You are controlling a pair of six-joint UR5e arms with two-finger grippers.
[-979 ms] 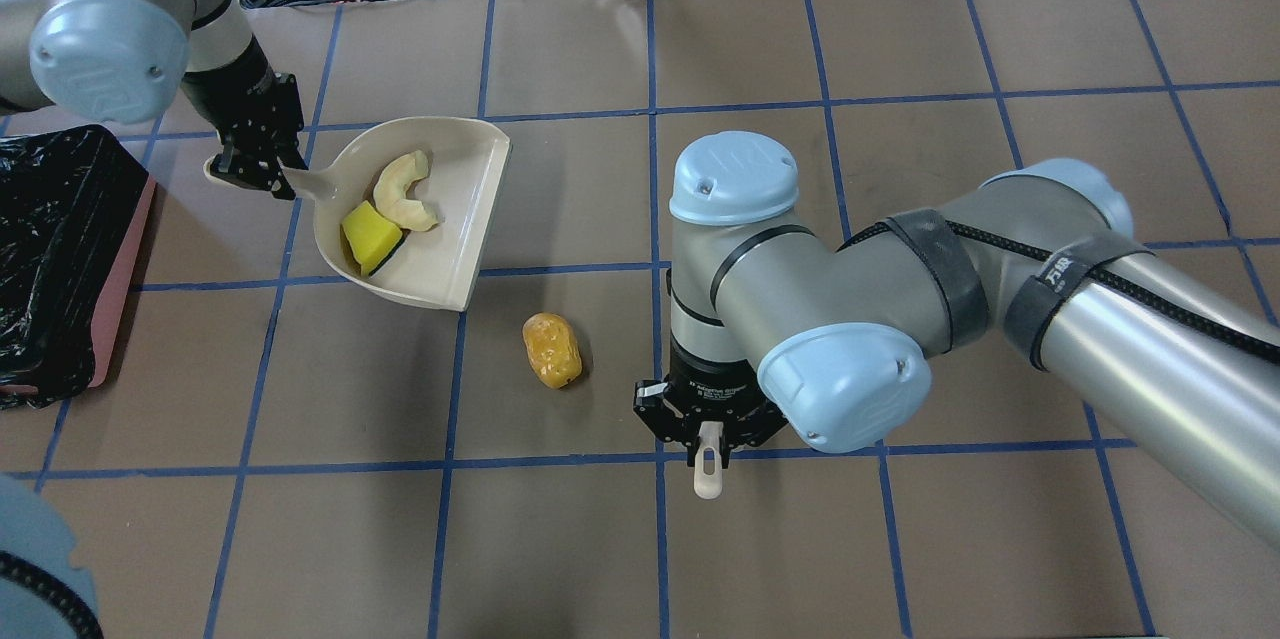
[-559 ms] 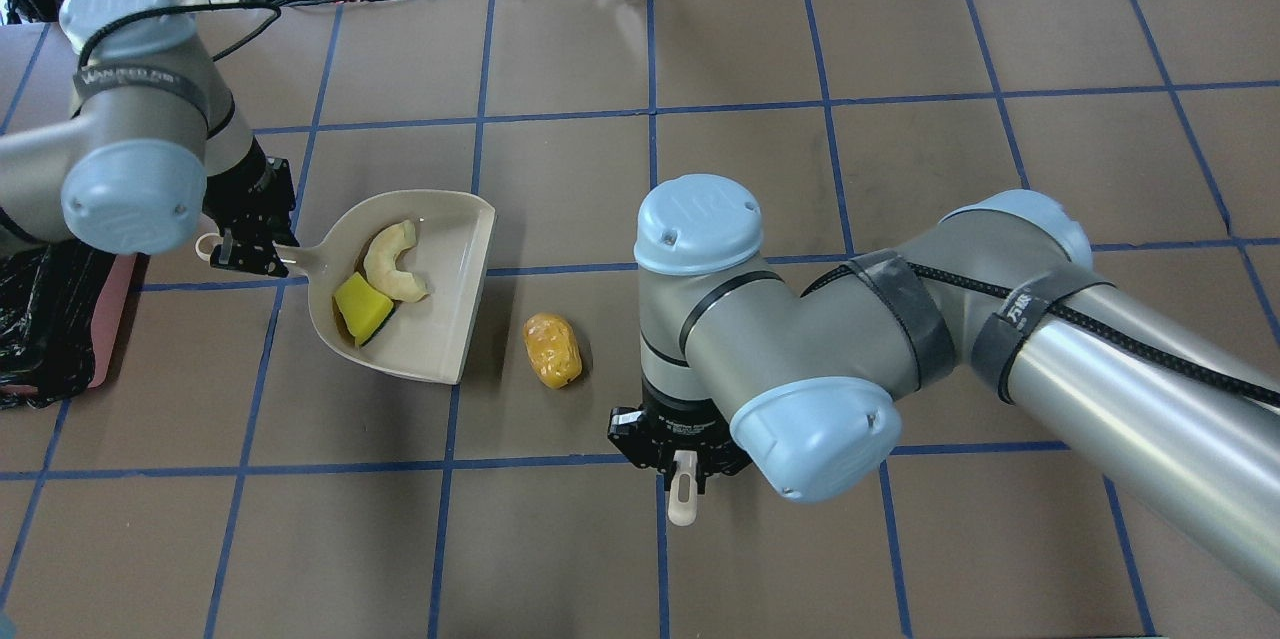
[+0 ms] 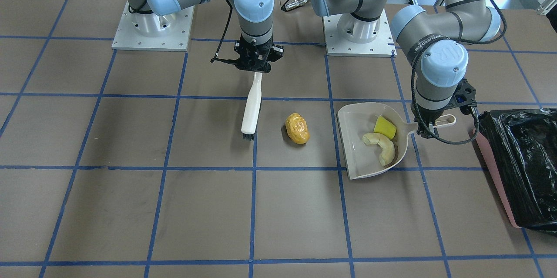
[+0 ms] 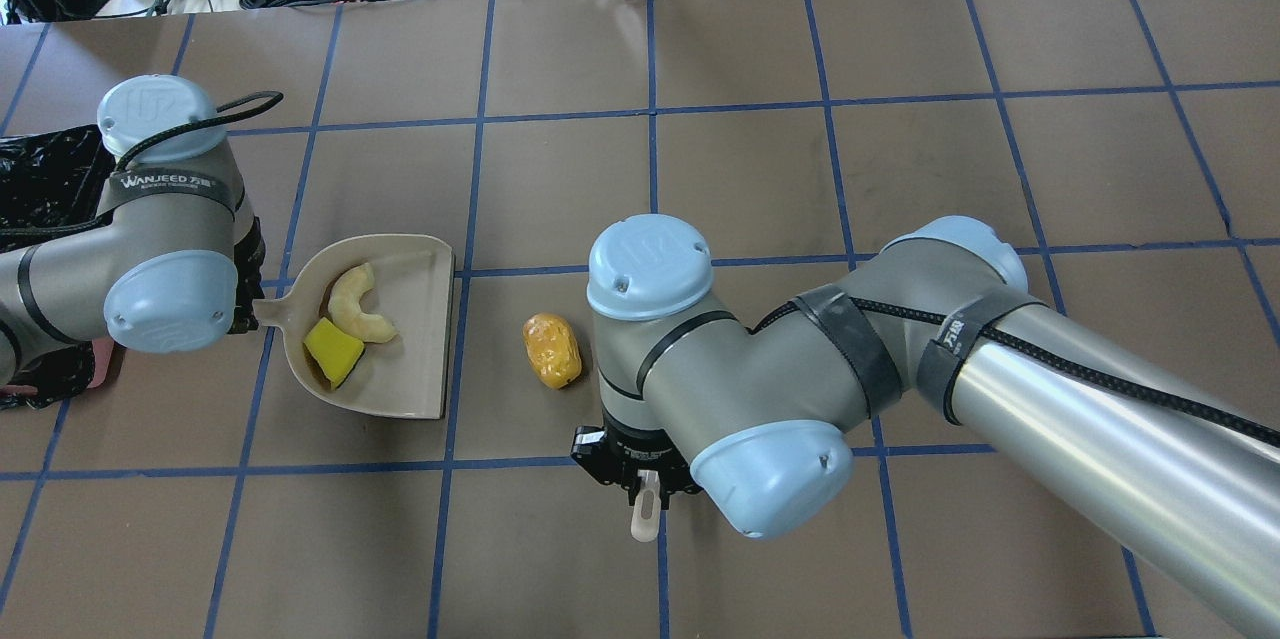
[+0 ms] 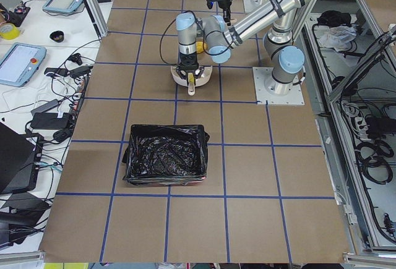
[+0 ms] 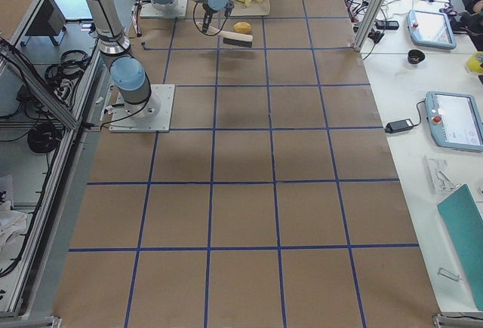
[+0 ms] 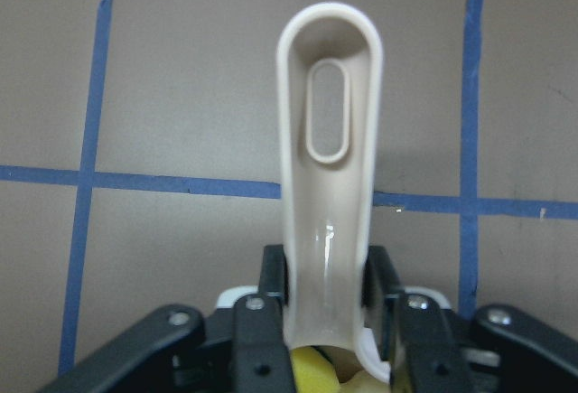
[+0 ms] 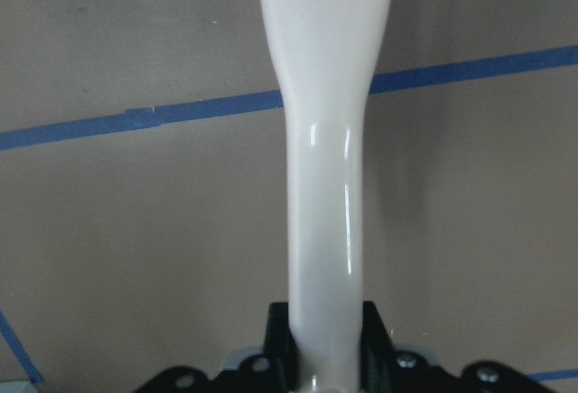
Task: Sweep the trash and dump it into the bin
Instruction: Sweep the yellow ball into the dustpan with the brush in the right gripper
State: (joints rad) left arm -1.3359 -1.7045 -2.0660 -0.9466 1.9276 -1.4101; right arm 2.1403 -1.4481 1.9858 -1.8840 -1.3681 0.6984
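Item: trash, three pieces. The orange-brown wrinkled lump (image 3: 297, 128) lies loose on the bench (image 3: 130, 217), between the brush (image 3: 252, 106) and the open mouth of the beige dustpan (image 3: 354, 158), touching neither. The cream crescent slice (image 3: 381, 146) and the yellow-green wedge (image 3: 385, 127) lie inside the pan toward its handle end, close together. Handling, by judgement: all three look light. The lump is rounded, so it probably rolls rather than slides. It is best pushed broadside with the bristles, not pinched. The pan looks like stiff plastic and is taken by its handle (image 7: 328, 122); tip it mouth-down early and the loose pieces slip out. The left gripper (image 7: 327, 276) is clamped on that handle, and the right gripper (image 8: 325, 325) is clamped on the brush's white handle. The bin (image 3: 494, 173), pink with a black bag liner (image 3: 533, 156), stands at the bench end beyond the pan's handle and well apart from the lump.
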